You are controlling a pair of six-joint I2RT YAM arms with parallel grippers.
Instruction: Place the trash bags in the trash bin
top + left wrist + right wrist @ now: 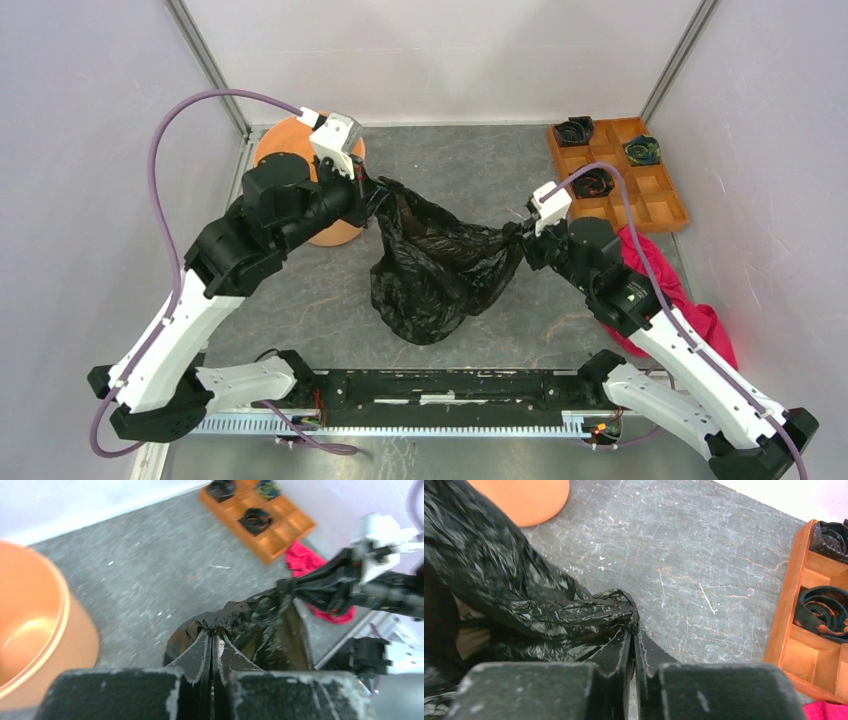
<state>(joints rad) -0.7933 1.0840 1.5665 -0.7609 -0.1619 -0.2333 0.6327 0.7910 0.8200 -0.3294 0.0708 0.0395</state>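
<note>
In the top view the floor of the cell is a dark grey, stone-like table surface (pixel 560 180) with many pale scratches, closed by plain pale walls (pixel 80 150) and thin metal posts (pixel 210 65). The large bag of thin, glossy, crinkled black plastic film (pixel 430 270) hangs in the centre of the frame, stretched between the left gripper (pixel 376 195) and the right gripper (pixel 516 237), and its body sags down toward the table. The round orange plastic bucket (pixel 335 232) stands in the upper left, just beside the bag and partly behind the left arm; the bag is outside it. In the upper right lies a flat orange-brown tray with square compartments (pixel 665 195) that holds small coiled black rolls (pixel 575 130), and below it lies a pink-red cloth (pixel 660 275). In the left wrist view the two fingers are pressed together on a pinch of the film, and the smooth inner wall of the bucket fills the left edge. In the right wrist view the fingers are also closed on gathered film, with the bucket in the upper left and the tray at the right edge.
</note>
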